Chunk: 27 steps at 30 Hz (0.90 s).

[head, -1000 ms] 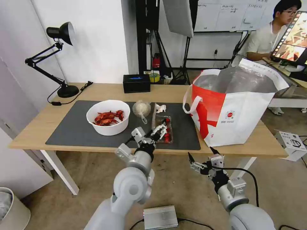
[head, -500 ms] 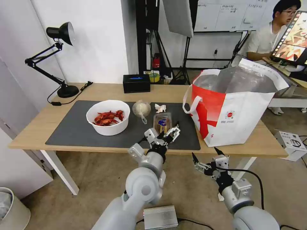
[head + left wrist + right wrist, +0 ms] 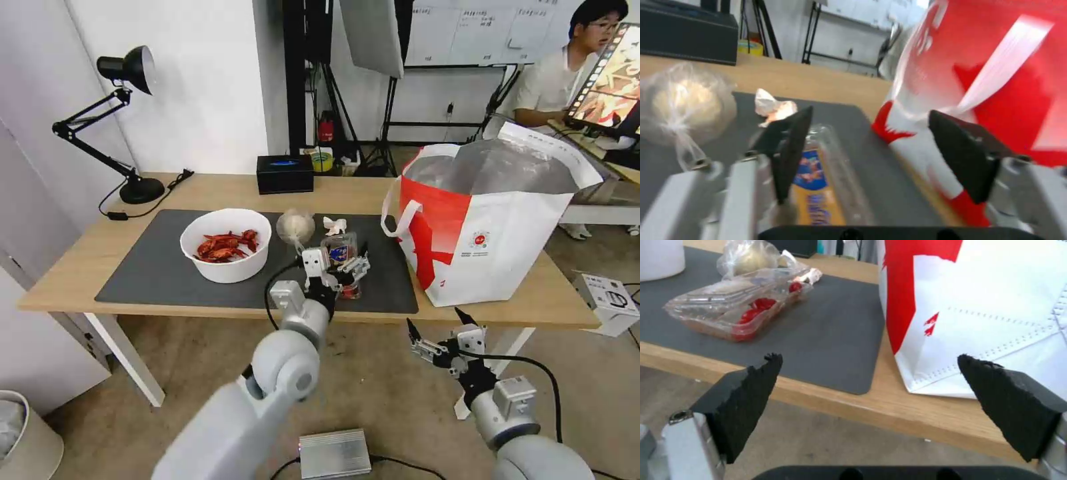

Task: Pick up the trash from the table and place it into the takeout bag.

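Left gripper (image 3: 347,265) has pushed forward over the mat (image 3: 153,267), jaws wide apart above the tray (image 3: 340,257), gripping nothing. Its wrist view catches the tissue (image 3: 773,107) beyond. Right gripper (image 3: 435,333) hangs open above the table's front edge, beside the bag (image 3: 493,227).

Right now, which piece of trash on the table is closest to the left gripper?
The clear hinged tray: the open left gripper is above it, while bowl, knotted bag and tissue lie farther off.

White walls (image 3: 200,73), beige floor (image 3: 387,393)
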Available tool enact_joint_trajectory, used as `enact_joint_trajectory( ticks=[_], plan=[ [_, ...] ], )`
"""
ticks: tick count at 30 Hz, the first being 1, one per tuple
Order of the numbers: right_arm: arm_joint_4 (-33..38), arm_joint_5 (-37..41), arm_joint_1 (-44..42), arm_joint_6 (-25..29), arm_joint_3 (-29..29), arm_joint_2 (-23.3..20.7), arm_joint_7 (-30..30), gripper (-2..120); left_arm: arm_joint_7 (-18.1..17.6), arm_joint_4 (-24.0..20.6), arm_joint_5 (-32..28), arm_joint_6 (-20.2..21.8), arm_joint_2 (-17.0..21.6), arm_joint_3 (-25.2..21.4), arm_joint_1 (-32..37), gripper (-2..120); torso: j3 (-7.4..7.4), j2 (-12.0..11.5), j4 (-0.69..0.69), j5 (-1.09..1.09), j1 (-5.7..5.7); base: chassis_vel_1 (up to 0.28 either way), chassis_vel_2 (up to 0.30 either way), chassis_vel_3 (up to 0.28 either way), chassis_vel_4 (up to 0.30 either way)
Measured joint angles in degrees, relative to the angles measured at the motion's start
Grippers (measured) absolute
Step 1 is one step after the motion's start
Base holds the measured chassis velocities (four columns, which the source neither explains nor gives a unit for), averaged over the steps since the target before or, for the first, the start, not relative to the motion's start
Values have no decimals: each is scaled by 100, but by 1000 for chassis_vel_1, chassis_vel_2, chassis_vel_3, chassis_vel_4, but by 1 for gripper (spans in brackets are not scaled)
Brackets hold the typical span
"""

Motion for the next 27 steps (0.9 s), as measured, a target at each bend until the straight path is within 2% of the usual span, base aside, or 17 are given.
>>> enact_joint_trajectory(
  ticks=[1, 4, 5, 8, 9, 10, 11, 17, 19, 25, 27],
  plan=[
    [0, 0, 0, 0, 0, 0, 0, 100, 0, 0, 0, 0, 0, 0, 0, 66, 0, 0, 0, 0, 0, 0, 0, 0, 0],
    [9, 10, -5, 6, 12, -4, 0, 100, 186, 185, 54, 88, 398, 296, -318, 50, 0, 0, 0, 0, 0, 0, 0, 0, 0],
    [9, 10, -5, 6, 12, -4, 0, 100, 186, 185, 54, 88, 398, 296, -318, 50, 0, 0, 0, 0, 0, 0, 0, 0, 0],
    [8, 35, 26, 11, 2, 6, 2, 100, 351, 334, 64, 91, 717, 541, -465, 37, 0, 0, 0, 0, 0, 0, 0, 0, 0],
    [8, 35, 26, 11, 2, 6, 2, 100, 351, 334, 64, 91, 717, 541, -465, 37, 0, 0, 0, 0, 0, 0, 0, 0, 0],
    [6, 53, 47, 12, -3, 7, 3, 100, 427, 355, 66, 89, 808, 566, -465, 28, 0, 0, 1, -1, 1, 0, 0, 0, 0],
    [6, 53, 47, 12, -3, 7, 3, 100, 427, 355, 66, 89, 808, 566, -465, 28, 0, 0, 1, -1, 1, 0, 0, 0, 0],
    [-36, 153, 139, 11, -34, -32, 11, 100, 555, 356, 60, 86, 1059, 574, -417, 5, 0, 0, 0, 0, 0, 0, 0, 0, 0],
    [-44, 165, 170, 6, -43, -44, 13, 100, 581, 357, 60, 94, 1103, 589, -416, 1, 0, 0, 1, 1, 0, 0, 0, 0, 0],
    [-56, 429, 314, -58, -94, -135, 25, 100, 641, 349, 59, 149, 1223, 683, -413, 0, 0, 0, 1, 0, 0, 0, 0, 0, 0],
    [-53, 845, 451, -181, -139, -225, 95, 100, 643, 349, 60, 153, 1271, 776, -435, 0, 0, 0, 0, 0, 0, 0, 0, 0, 0]
  ],
)
